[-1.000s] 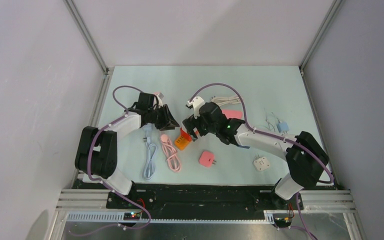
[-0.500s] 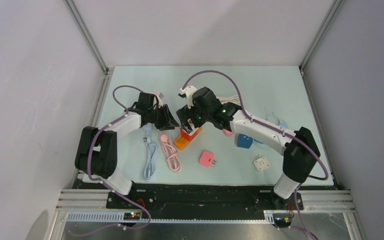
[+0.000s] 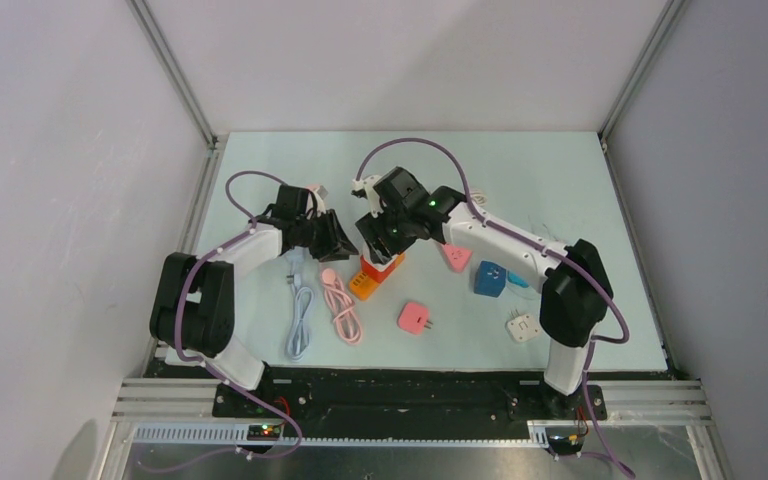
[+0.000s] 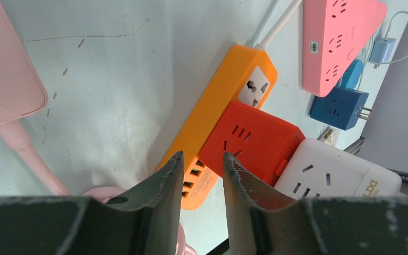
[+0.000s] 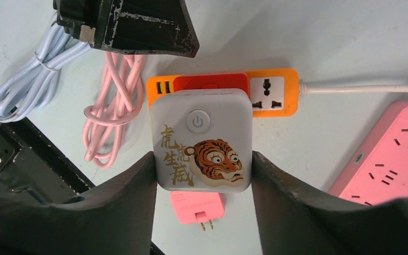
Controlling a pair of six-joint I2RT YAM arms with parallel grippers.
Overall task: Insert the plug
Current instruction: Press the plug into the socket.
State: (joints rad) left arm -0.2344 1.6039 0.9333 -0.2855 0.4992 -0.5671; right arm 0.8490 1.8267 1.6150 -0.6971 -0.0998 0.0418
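Okay, R claw point(image 5: 202, 159) is on the white tiger plug point(image 5: 201, 139), stacked right over the orange strip point(image 5: 292, 91).
Strip's sockets first: a red cube adapter point(image 5: 208, 82) sits in the strip toward its USB end, and the white tiger plug rides on top of that cube, button & tiger face up. How deep its pins are seated, can't tell. The universal socket at the strip's cord end shows bare. R claw is spread just plug-wide, both fingers point(image 5: 138, 191) flush vs the plug's two sides, so it's gripped. L claw point(image 4: 202, 156) hangs just off the strip's USB end, jaws a narrow slit apart, nothing btwn them. Pink cable point(image 5: 111, 111) lies just beside that same USB end. Small pink plug point(image 5: 196, 208) is near the strip's long side, not touching it.
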